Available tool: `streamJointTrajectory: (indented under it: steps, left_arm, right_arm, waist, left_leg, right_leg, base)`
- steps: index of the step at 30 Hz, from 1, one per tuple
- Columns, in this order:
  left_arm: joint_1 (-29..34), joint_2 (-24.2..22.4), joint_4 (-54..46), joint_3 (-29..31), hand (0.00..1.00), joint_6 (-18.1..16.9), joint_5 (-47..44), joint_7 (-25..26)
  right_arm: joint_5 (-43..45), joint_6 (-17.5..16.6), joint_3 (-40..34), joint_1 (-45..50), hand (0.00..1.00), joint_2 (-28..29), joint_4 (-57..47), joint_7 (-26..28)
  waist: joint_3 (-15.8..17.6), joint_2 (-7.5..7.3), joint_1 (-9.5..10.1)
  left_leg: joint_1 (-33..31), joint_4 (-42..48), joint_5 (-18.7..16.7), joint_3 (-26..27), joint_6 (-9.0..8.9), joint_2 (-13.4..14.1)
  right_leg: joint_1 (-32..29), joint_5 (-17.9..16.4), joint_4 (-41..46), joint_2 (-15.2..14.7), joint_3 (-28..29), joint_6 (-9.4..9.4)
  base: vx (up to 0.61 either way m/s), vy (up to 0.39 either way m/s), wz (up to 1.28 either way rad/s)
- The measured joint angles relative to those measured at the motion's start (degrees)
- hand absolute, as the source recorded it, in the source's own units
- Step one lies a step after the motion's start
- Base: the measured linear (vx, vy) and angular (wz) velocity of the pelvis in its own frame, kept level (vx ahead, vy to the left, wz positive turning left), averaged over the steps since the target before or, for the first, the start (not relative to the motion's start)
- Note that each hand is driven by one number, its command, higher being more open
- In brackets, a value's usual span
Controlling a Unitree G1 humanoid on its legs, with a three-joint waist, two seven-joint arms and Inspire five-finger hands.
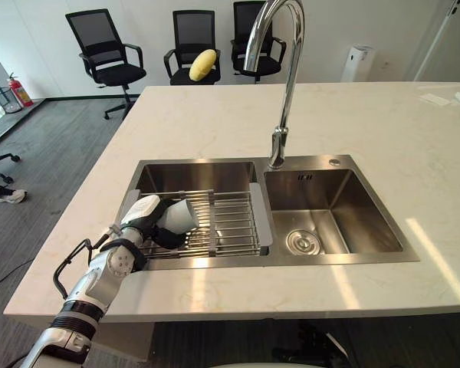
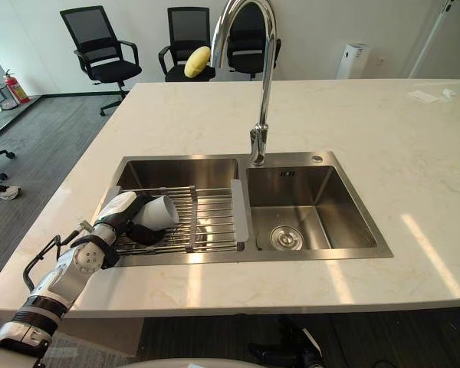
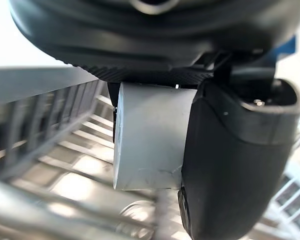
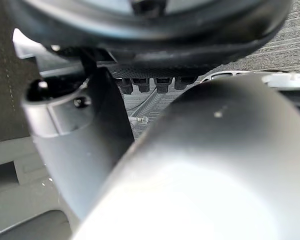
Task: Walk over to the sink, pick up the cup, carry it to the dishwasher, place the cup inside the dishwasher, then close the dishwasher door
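Cup (image 1: pixel 182 216) lay on its side on sink rack (image 1: pixel 234 222), axis pointing right toward the tap (image 1: pixel 288 84); our left hand (image 1: pixel 142 221) was clamped round it.

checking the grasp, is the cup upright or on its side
On its side: the cup lies sideways over the rack, with the left hand curled round it.

Bright even room light; pale glare streaks on the countertop (image 1: pixel 368 123), sink (image 1: pixel 353 201) steel gleaming
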Motion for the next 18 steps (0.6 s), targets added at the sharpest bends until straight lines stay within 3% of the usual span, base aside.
streamJointTrajectory:
  steps: [9, 18]
  left_arm:
    - [0.04, -0.94, -13.57, -1.02, 0.00, -7.27, -9.50, 0.10]
    - [2.93, -4.80, -16.13, 1.23, 0.00, -9.16, -22.61, 0.03]
  right_arm:
    - [0.05, -1.87, -0.34, -0.73, 1.00, 0.38, 3.02, -0.88]
    - [0.11, -2.83, -1.23, -2.06, 1.00, 0.97, 6.19, -2.53]
  waist:
    - [0.03, -0.21, 0.28]
    - [0.21, -0.70, 0.37]
  left_leg:
    - [-0.04, 0.04, 0.07, -1.11, 0.09, -0.23]
    - [-0.15, -0.22, 0.12, -2.04, 0.18, -0.33]
  right_leg:
    - [0.93, 0.03, -0.73, 0.18, -1.11, 0.04]
    - [1.85, 0.34, -2.09, 0.40, -1.99, 0.27]
  base:
    - [0.00, 0.000, 0.06]
    - [0.01, 0.000, 0.04]
